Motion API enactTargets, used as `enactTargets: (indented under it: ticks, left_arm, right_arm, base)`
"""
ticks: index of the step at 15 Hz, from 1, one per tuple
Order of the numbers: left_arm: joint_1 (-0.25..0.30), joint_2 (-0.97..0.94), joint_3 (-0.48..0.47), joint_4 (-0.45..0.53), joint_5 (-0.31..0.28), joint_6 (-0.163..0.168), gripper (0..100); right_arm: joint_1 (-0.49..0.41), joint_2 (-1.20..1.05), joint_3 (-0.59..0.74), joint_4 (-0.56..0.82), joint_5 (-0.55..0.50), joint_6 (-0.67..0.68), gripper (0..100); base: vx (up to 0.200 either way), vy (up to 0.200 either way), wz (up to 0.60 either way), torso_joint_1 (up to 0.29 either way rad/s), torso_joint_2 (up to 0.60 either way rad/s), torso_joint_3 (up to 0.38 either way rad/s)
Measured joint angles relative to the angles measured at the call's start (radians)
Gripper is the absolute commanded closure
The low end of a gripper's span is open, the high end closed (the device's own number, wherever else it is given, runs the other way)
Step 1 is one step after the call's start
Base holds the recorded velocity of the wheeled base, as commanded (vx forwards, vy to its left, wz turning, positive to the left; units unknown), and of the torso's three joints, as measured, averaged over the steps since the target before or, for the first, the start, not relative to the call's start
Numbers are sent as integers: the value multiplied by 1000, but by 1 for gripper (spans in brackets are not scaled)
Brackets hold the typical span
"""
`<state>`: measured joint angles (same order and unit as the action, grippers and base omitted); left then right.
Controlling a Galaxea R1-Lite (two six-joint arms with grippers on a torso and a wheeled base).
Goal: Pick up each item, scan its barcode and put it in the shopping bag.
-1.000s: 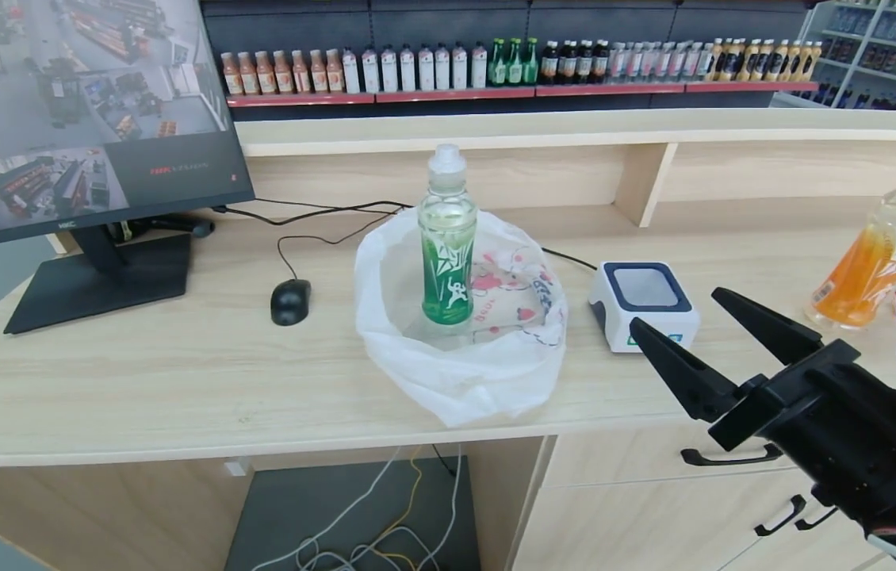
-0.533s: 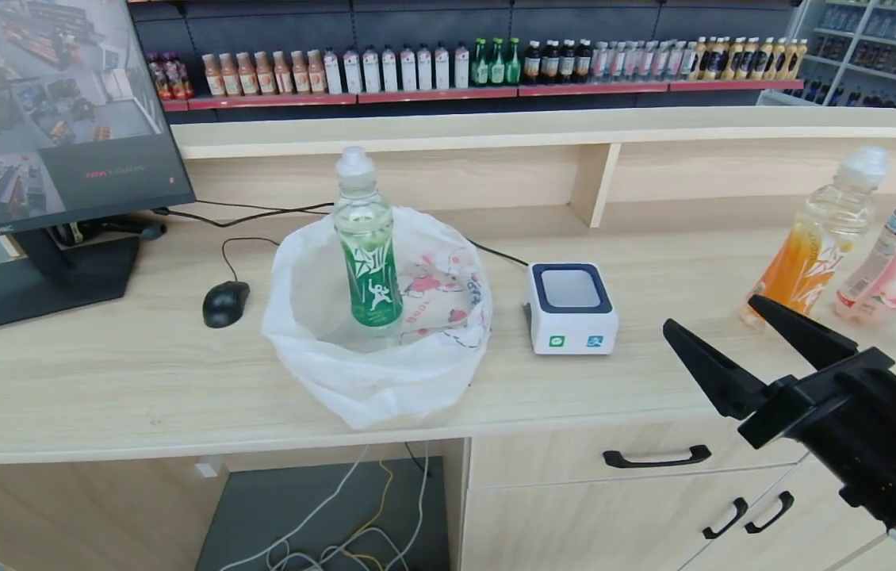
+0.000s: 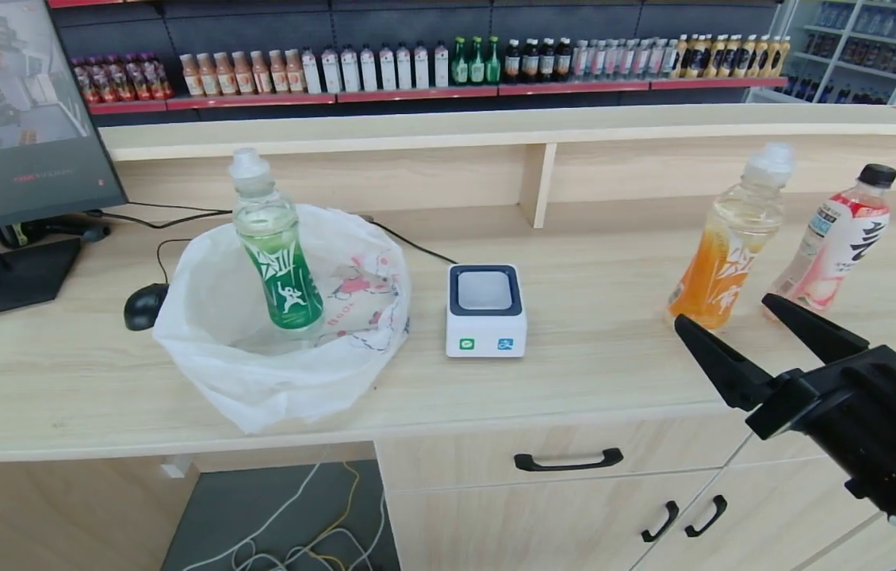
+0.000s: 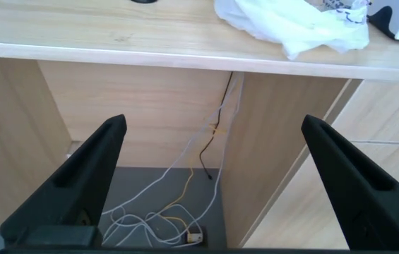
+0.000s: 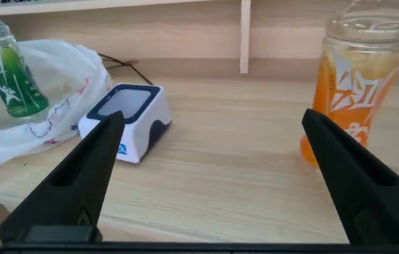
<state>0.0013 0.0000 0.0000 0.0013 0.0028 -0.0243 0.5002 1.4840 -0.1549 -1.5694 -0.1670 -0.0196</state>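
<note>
A green-labelled bottle (image 3: pixel 269 242) stands upright inside the white shopping bag (image 3: pixel 273 369) on the wooden counter (image 3: pixel 591 349). The white barcode scanner (image 3: pixel 486 311) sits to the right of the bag. Further right stand an orange drink bottle (image 3: pixel 725 242) and a pink-labelled bottle (image 3: pixel 832 242). My right gripper (image 3: pixel 725 325) is open, low in front of the orange bottle and holding nothing. From its wrist the orange bottle (image 5: pixel 358 85), scanner (image 5: pixel 125 121) and green bottle (image 5: pixel 5 67) show ahead. My left gripper (image 4: pixel 213 152) is open in front of the counter's edge.
A monitor (image 3: pixel 8 111) and a black mouse (image 3: pixel 145 305) with cables sit at the counter's left. A raised wooden ledge (image 3: pixel 495 127) runs along the back. Drawers with black handles (image 3: pixel 567 461) lie below the counter, and loose cables (image 4: pixel 178 212) hang in the open bay.
The head camera has swung to the right, so bag, scanner and monitor shift left in the picture and the pink-labelled bottle comes fully into view. The right gripper stays open.
</note>
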Motion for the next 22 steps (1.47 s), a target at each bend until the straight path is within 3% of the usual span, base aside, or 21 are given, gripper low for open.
enactTargets:
  ticks: [5,22]
  left_arm:
    - [0,0,0,0,0,1,0]
    - [0,0,-1,0,-1,11,0]
  right_arm:
    - [-53,2,12,0,1,3,0]
    - [-77,233,-150,0,0,-10,0]
  base:
    - [0,-200,0,4,2,0]
    - [0,0,0,0,0,0]
